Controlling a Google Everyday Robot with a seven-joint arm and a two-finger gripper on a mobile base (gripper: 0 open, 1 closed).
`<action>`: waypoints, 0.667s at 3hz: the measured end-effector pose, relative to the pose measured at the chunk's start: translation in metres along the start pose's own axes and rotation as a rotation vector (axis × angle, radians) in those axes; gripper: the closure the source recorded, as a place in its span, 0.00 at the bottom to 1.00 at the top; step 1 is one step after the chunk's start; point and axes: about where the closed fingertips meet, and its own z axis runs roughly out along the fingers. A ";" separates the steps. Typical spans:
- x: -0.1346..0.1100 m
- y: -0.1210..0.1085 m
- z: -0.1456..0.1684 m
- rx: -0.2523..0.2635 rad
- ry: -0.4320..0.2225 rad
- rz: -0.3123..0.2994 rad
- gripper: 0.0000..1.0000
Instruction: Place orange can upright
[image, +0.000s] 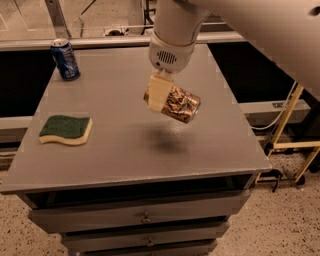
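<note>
one high camera looking down at table (125, 150), gripper (166, 99) mid-frame above

Thing: orange can (177, 104)
Look: golden-bronze metal with a pale mottled pattern, silver rim at the lower-right end
Pose: tilted almost onto its side, long axis sloping down to the right, not upright
Place: directly under the gripper (166, 96), upper-left end clamped between its fingers (158, 93)
Support: in the air, touching nothing but the gripper
</note>
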 end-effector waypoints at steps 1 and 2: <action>0.000 0.000 0.000 0.000 0.000 0.000 1.00; -0.007 -0.005 -0.002 0.013 -0.091 -0.019 1.00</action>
